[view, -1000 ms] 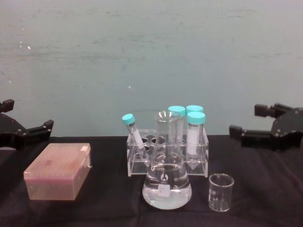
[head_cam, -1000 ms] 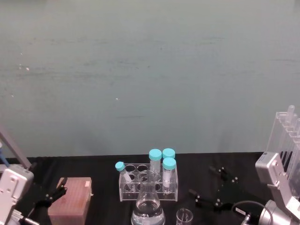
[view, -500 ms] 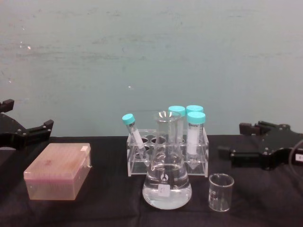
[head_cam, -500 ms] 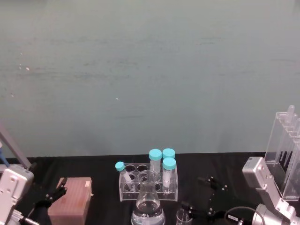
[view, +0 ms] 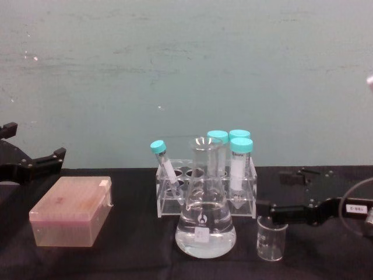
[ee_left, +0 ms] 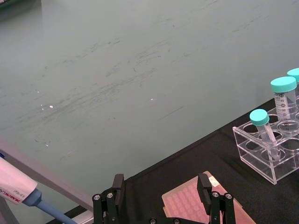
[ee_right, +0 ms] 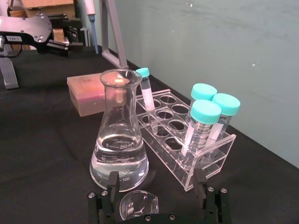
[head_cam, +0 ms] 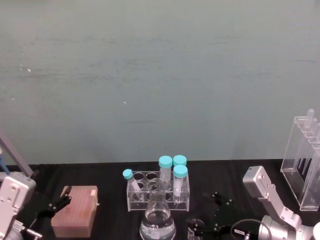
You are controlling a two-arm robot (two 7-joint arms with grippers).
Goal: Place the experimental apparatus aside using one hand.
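Observation:
The small glass beaker [view: 271, 238] stands on the black table right of the conical flask [view: 205, 224], which holds clear liquid. My right gripper [view: 273, 193] is open at the beaker's rim, one finger on each side. In the right wrist view the beaker [ee_right: 138, 204] lies between the open fingers [ee_right: 105, 201], with the flask [ee_right: 120, 140] just beyond. The tall clear acrylic stand [head_cam: 305, 165] is at the far right of the table. My left gripper [view: 35, 140] hangs open at the left, above and behind a pink box.
A clear tube rack [view: 204, 188] with several teal-capped tubes stands right behind the flask. A pink tip box [view: 73, 210] sits at the left. A pipette [ee_left: 18, 187] on its stand is beyond the left arm. A teal wall closes the back.
My right gripper has moved left and down from the right edge to the beaker, which now sits between its fingers. The left arm and the labware have not moved.

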